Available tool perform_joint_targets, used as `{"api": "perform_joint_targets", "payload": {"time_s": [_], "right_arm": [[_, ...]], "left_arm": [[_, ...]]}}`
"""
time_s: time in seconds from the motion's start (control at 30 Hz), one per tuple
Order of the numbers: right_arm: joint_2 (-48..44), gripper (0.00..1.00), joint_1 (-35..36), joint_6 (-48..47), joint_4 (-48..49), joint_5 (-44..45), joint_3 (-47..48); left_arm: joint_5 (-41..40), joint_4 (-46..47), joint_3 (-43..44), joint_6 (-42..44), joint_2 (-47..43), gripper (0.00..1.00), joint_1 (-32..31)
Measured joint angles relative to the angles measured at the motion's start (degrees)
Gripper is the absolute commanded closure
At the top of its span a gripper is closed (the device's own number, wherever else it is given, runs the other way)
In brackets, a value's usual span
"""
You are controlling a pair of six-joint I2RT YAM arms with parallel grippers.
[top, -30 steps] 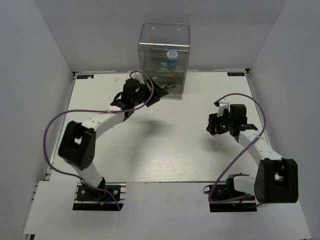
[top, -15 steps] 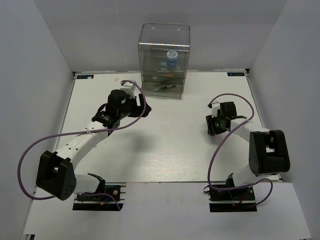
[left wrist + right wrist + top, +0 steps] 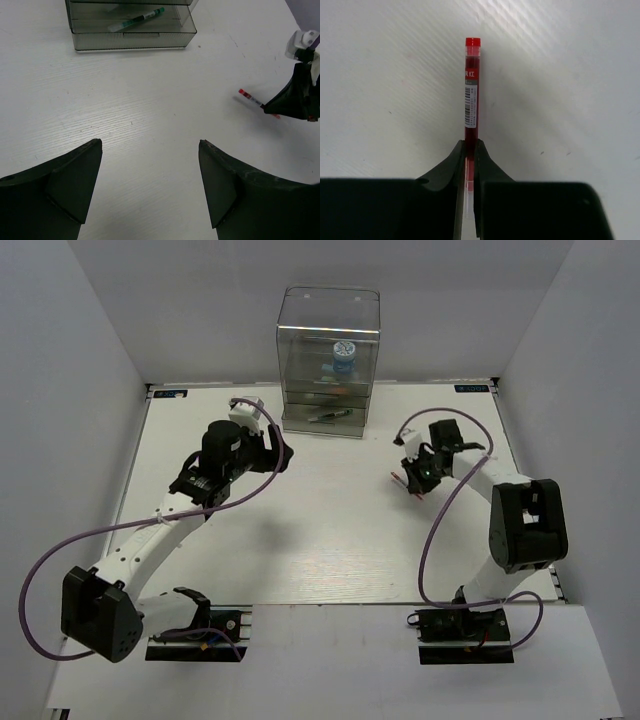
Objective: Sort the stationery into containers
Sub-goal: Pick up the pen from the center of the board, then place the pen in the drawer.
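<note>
Pinching the red pen (image 3: pixel 471 85) near its middle, the right gripper (image 3: pixel 469 146) readies it for the organiser (image 3: pixel 296 345); the left gripper (image 3: pixel 150 144) gapes empty.

Table (image 3: pixel 330 550), centre and lower half of the top view: open surface, a wide lane between the two arms. Organiser (image 3: pixel 328 360) blocks the upper centre. Left gripper (image 3: pixel 278 454) sits near its lower left. Right gripper (image 3: pixel 415 480), pinching the red pen (image 3: pixel 471 95), occupies right of centre. Side walls (image 3: pixel 80 390) close both edges.
</note>
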Motion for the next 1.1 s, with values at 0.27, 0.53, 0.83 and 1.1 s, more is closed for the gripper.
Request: {"api": "perform_joint_targets", "payload": {"time_s": [0.27, 0.53, 0.83, 1.1], "right_arm": [[4.15, 0.97, 8.52, -15.65, -4.39, -2.14, 24.06], [14.51, 0.97, 15.85, -25.59, 1.75, -1.05, 38.38], [29.38, 0.94, 18.38, -27.8, 14.19, 0.24, 50.14], [38.14, 0.61, 18.47, -28.5, 18.84, 1.38, 54.4]], "left_arm": [[-1.68, -0.07, 0.0, 0.87, -0.39, 0.12, 0.0], [-3.37, -0.11, 0.0, 1.57, 0.61, 0.12, 0.0], [-4.94, -0.31, 0.0, 2.29, 1.55, 0.12, 0.0], [-5.35, -0.31, 0.0, 2.32, 1.9, 0.12, 0.0]]}}
